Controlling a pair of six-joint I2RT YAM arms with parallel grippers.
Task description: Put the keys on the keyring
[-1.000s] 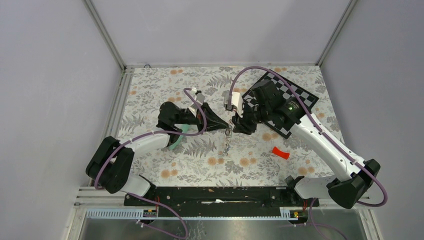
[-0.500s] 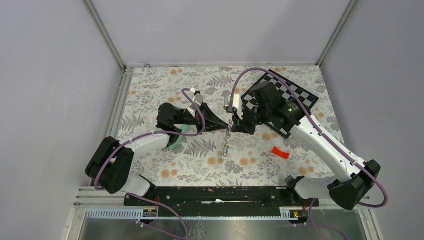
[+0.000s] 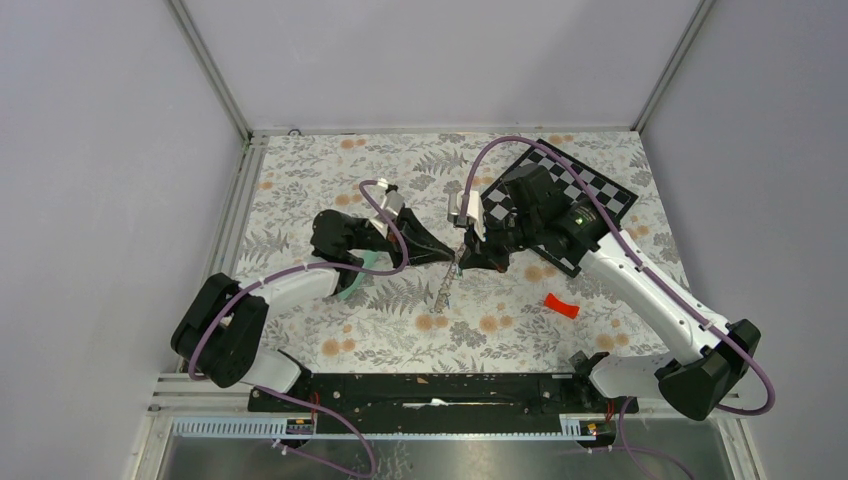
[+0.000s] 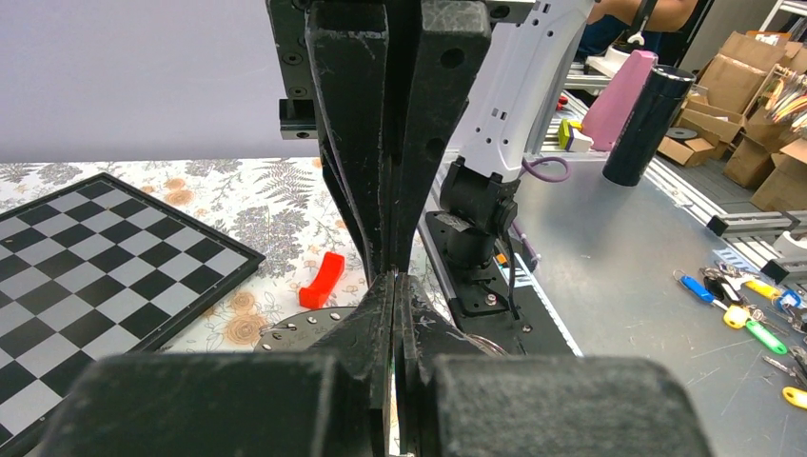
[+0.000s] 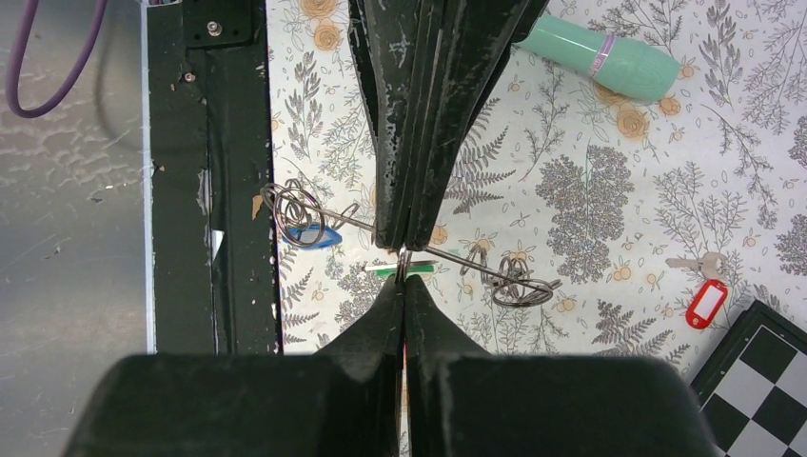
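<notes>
Metal, thin and slippery: we judge the keyring (image 3: 444, 285) light yet stiff; left end effector (image 3: 448, 254) and right end effector (image 3: 470, 258) both clench its chain.

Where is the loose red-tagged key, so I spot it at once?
In the right wrist view, find the chessboard corner at lower right. Just above it on the floral cloth lies the key: small, silver, with a red oval tag. The blue tag and green tag lie far to its left.
</notes>
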